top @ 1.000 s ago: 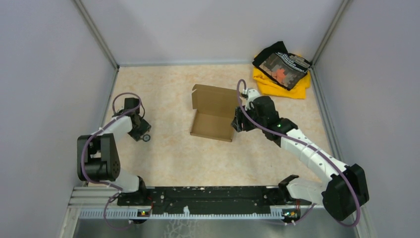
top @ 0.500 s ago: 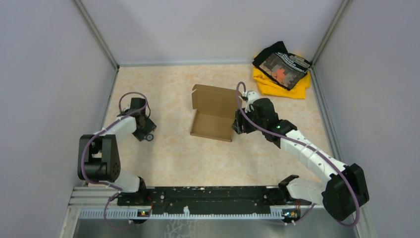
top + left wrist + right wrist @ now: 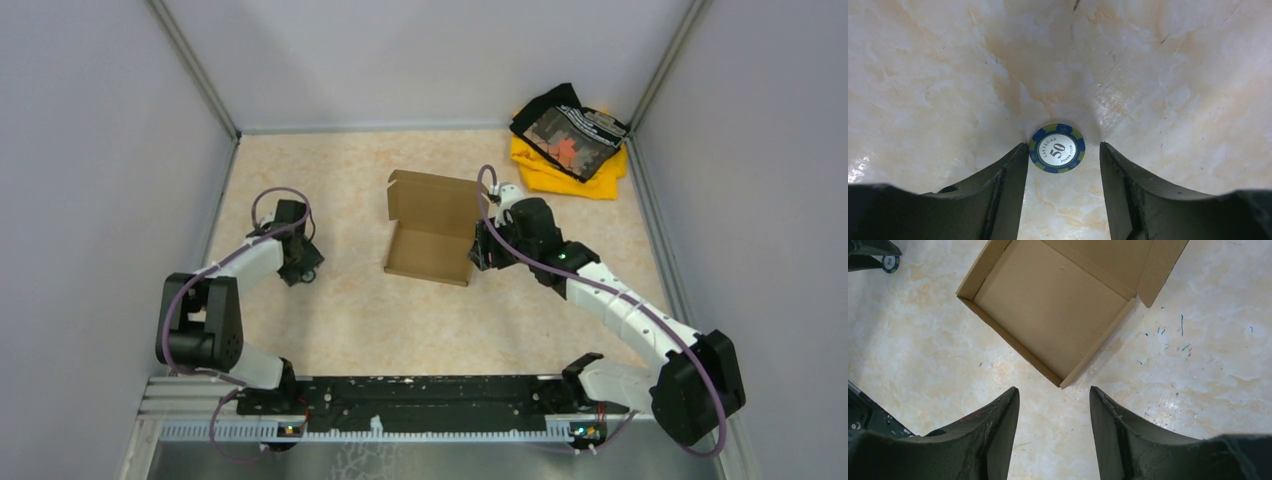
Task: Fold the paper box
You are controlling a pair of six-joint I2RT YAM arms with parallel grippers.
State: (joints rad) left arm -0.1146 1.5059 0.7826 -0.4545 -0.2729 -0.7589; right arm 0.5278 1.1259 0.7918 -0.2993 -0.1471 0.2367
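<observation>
The brown paper box point(image 3: 432, 240) lies mid-table as an open tray with its side walls up and its lid flap raised at the far side. The right wrist view shows its inside point(image 3: 1053, 315) and near corner. My right gripper point(image 3: 478, 250) is open and empty, just off the box's right near corner point(image 3: 1054, 388), not touching it. My left gripper point(image 3: 306, 270) is open and empty at the left, low over the table. A blue poker chip point(image 3: 1057, 148) marked 50 lies flat just beyond its fingertips point(image 3: 1062, 145).
A yellow and black cloth pile point(image 3: 568, 140) lies at the far right corner. Grey walls enclose the table on three sides. The poker chip also shows at the top left of the right wrist view point(image 3: 891, 262).
My left gripper has moved right and slightly toward the box, with the chip staying at its fingertips. The right arm and the box have not moved.
</observation>
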